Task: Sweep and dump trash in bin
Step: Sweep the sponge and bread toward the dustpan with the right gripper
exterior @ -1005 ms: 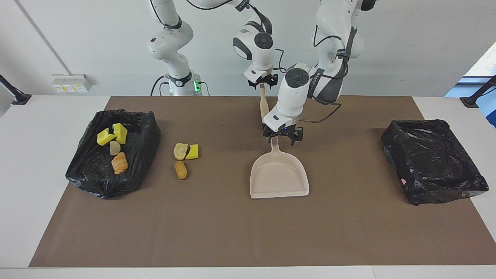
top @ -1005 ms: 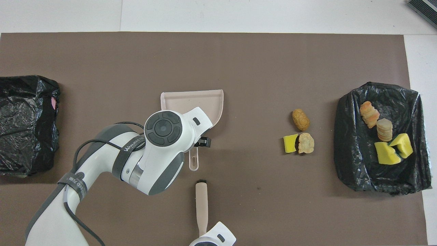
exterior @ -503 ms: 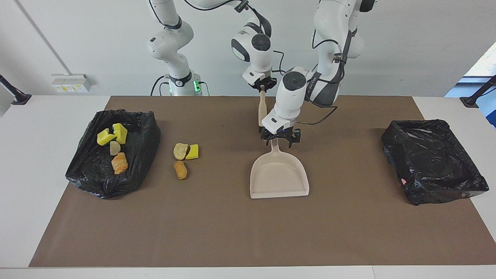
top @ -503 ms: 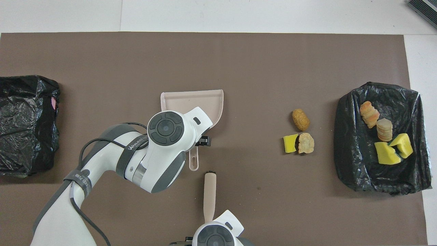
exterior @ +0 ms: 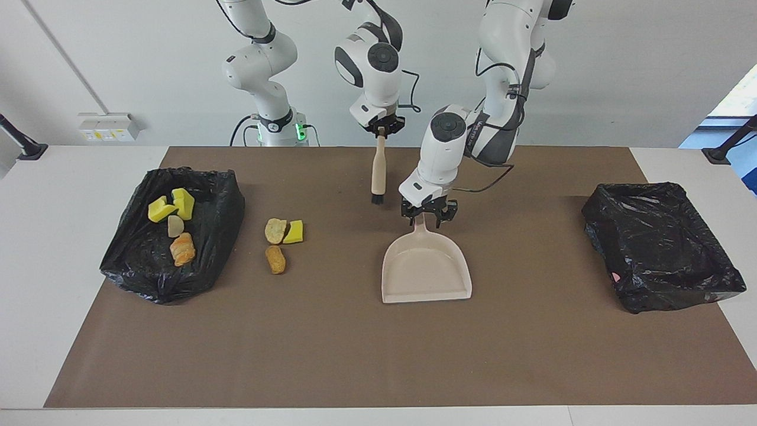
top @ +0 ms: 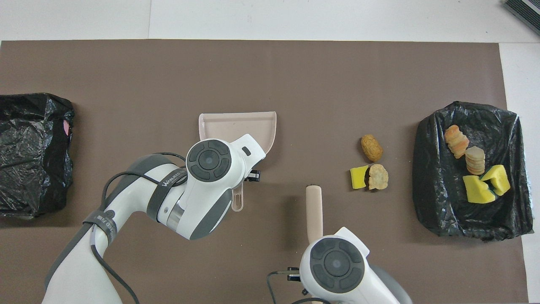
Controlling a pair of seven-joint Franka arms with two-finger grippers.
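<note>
Starting at the right arm's end: bin (exterior: 171, 236) holding four trash bits; three bits (exterior: 282, 239) on the mat beside it. Right gripper (exterior: 381, 128) clamped on brush (exterior: 377, 174), hanging bristles-down. Left gripper (exterior: 427, 214) closing around dustpan (exterior: 426, 266) handle. Second bin (exterior: 659, 245) at the left arm's end.

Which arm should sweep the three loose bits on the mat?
Probably right: its gripper holds the brush and is toward the bits. The left gripper is at the dustpan handle.
</note>
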